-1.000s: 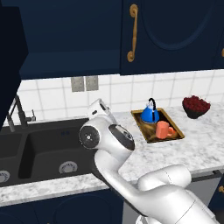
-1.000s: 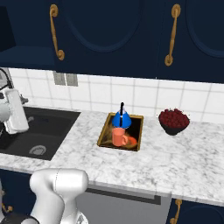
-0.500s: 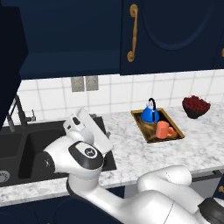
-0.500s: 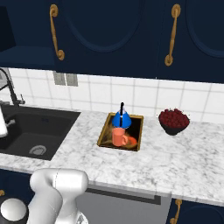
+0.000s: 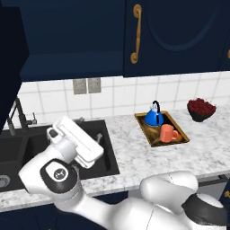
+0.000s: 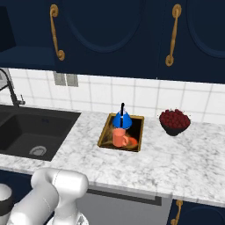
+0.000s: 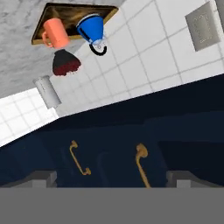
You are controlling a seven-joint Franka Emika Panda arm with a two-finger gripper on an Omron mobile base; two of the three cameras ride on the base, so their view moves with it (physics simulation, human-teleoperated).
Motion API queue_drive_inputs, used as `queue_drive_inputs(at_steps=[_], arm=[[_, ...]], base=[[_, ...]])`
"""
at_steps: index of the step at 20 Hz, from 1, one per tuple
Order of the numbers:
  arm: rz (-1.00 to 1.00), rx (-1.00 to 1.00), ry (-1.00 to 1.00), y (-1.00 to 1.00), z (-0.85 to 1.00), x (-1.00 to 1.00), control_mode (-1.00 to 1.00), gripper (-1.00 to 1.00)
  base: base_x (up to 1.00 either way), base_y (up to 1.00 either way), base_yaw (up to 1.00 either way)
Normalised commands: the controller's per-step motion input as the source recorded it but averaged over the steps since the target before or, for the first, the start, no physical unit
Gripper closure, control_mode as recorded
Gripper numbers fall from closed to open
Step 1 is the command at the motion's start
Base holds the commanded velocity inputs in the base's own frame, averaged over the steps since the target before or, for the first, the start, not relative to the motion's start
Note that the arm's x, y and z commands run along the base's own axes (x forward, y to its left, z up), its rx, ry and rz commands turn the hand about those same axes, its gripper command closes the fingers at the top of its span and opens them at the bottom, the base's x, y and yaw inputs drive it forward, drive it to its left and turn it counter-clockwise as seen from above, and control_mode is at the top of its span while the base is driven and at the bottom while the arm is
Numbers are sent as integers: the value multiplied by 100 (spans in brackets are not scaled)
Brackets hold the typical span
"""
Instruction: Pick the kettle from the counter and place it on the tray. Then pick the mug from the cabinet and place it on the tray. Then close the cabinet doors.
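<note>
The blue kettle point(image 5: 154, 117) and the orange mug point(image 5: 167, 133) both stand on the brown tray point(image 5: 177, 139), which rests on the marble counter point(image 5: 134, 152) right of the sink. My gripper point(image 5: 76, 137) hangs over the black sink, well left of the tray, open and holding nothing. In the hand view the gripper point(image 7: 112, 178) looks up at the wall, with the kettle point(image 7: 91, 27), mug point(image 7: 56, 33) and tray point(image 7: 70, 11) upside down at the top. Two navy cabinet doors with brass handles point(image 7: 142, 165) lie ahead. A cabinet bay point(image 5: 74, 40) left of a shut door point(image 5: 170, 36) shows its dark inside.
A dark bowl of red fruit point(image 5: 201, 109) sits right of the tray. The black double sink point(image 5: 27, 152) with its faucet point(image 5: 18, 117) lies under the hand. A dark door panel point(image 5: 11, 67) juts out at the far left. Wall sockets point(image 5: 86, 86) are on the tiled backsplash.
The arm has swung down and to the left over the sink and the hand has left the right base view. Kettle, mug and tray have stayed put. The jaws have stayed open.
</note>
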Motion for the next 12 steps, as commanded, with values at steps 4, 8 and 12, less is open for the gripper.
queue_drive_inputs(at_steps=[4,8,12], arm=[[-11,-34,-10,68,28,-31,-100,-100],[-16,-18,0,58,24,-38,-100,-100],[-20,-15,1,62,12,-30,-100,-100]], base=[[0,0,0],[0,0,0],[0,0,0]])
